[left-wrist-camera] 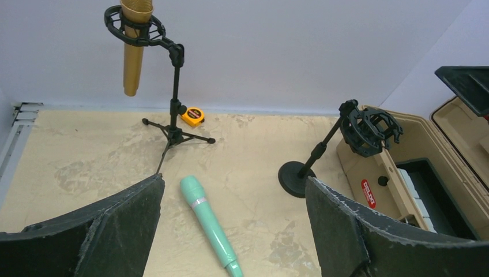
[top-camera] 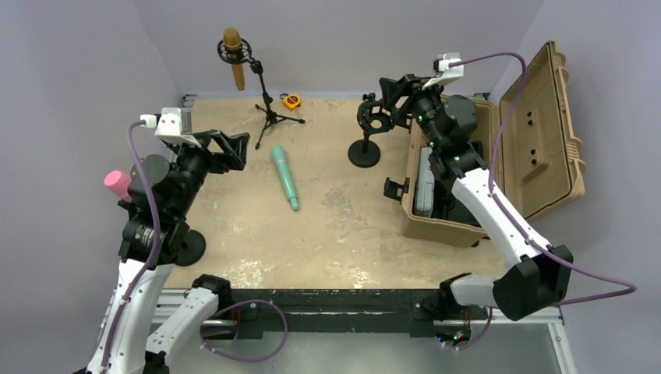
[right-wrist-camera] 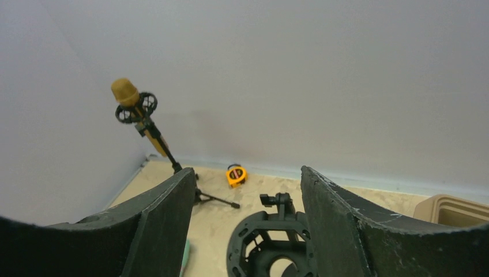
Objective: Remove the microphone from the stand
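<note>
The gold microphone (top-camera: pixel 233 59) hangs in the tripod stand (top-camera: pixel 269 109), left gripper (left-wrist-camera: pixel 233 180) and right gripper (right-wrist-camera: pixel 247 173) both spread empty well short of it, and a sideways pull could topple that stand.

Teal mic (top-camera: pixel 285 178) smooth plastic, prob.

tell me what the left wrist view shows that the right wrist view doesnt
Only the left wrist view: the green microphone lying in full, the round base of the empty stand, and the red label on the tan case. Only the right wrist view: the whole head of the gold microphone, which the left wrist view crops, and a close look down on the empty shock mount. Both: the gold microphone in its tripod stand, the orange tape measure, and the empty mount.
</note>
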Tool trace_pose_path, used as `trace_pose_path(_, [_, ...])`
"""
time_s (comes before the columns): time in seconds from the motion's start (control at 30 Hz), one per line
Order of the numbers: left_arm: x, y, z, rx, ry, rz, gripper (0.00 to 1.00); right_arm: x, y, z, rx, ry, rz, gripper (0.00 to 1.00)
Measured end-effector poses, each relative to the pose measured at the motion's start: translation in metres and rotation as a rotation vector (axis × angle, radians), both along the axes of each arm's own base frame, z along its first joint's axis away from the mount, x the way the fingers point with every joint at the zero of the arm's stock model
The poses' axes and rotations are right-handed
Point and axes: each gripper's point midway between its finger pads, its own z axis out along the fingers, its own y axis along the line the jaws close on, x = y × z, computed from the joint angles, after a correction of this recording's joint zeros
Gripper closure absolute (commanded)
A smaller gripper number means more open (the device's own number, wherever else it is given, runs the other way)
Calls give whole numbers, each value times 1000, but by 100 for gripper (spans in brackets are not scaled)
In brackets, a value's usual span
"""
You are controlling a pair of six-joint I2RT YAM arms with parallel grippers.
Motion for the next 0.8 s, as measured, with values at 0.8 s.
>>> trace_pose_path(0.8, [13,-64,-31,-17,125,-290,4,29,12,-117,-96,88,536,39])
